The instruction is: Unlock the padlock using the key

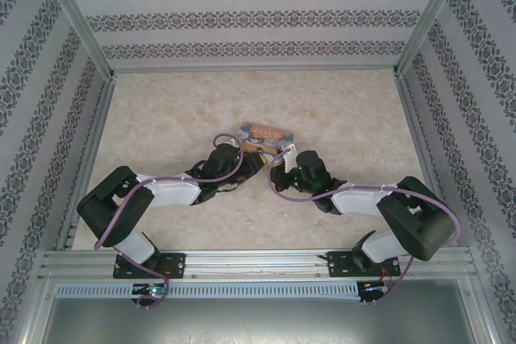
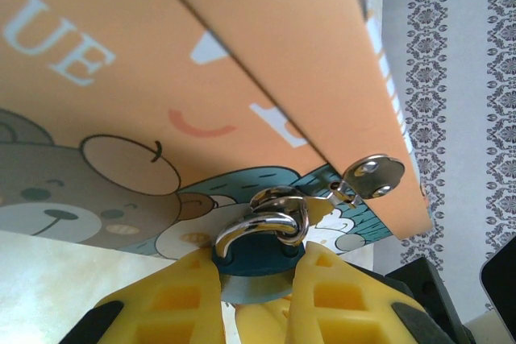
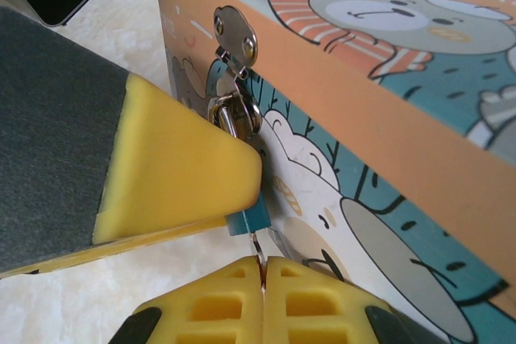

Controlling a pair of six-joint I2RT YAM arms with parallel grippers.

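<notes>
Left wrist view: the left gripper clamps the padlock by its teal body, hanging from the hasp of the tin. Just beneath the padlock, the right gripper pinches the key.

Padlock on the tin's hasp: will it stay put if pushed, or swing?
Probably swings: the padlock hangs by its shackle from the hasp of the tin, a loose link. The left hand pinching its body likely steadies it. Small and smooth, it may twist between the pads if the key pushes off-centre.
</notes>
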